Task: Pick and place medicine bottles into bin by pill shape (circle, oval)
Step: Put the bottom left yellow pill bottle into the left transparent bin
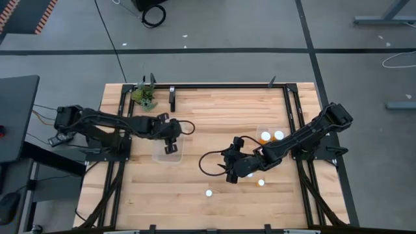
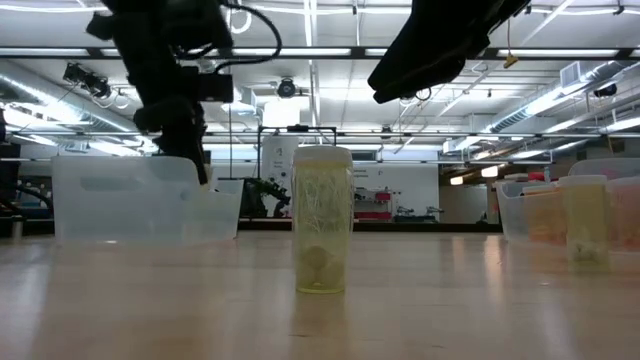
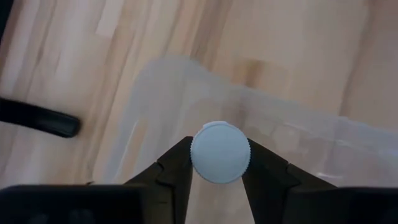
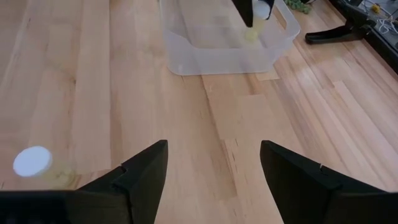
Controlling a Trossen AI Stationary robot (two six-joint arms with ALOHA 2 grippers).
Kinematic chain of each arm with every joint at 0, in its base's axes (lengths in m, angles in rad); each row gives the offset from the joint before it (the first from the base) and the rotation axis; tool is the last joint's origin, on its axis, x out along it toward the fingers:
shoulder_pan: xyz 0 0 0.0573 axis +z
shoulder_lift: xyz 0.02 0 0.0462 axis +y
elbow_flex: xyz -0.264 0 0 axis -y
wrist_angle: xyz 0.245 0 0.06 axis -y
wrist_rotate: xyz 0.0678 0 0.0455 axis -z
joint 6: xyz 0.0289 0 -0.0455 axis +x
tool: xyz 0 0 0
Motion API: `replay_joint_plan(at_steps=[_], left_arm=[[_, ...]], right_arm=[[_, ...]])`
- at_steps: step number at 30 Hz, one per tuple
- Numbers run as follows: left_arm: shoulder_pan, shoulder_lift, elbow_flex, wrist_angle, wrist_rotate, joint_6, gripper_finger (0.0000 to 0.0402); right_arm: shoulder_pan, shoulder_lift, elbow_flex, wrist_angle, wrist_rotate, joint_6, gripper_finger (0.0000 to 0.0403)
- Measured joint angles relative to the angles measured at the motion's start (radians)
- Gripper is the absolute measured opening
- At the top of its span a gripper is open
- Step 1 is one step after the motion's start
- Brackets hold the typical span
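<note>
The left gripper (image 1: 171,147) hangs over the clear bin (image 1: 168,155) on the left part of the table (image 1: 214,110), its fingers clamped on the white cap of a bottle (image 3: 220,152) held above the bin's inside. Well to the right of that bin, the right gripper (image 1: 230,170) hovers over bare wood with its fingers (image 4: 144,173) spread wide apart and nothing between them. A loose bottle (image 1: 209,192) stands on the table near that gripper, another (image 1: 261,182) just past it. Farther right of the bin, a second bin (image 1: 259,132) holds two more bottles (image 1: 265,137).
</note>
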Motion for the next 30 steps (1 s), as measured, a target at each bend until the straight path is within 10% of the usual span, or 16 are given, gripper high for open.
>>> replay_joint_plan(at_steps=[30], left_arm=[[0.073,0.000,-0.177,0.312,0.005,-0.155,0.0149]], right_arm=[[0.000,0.000,0.000,0.003,0.000,0.003,0.0263]])
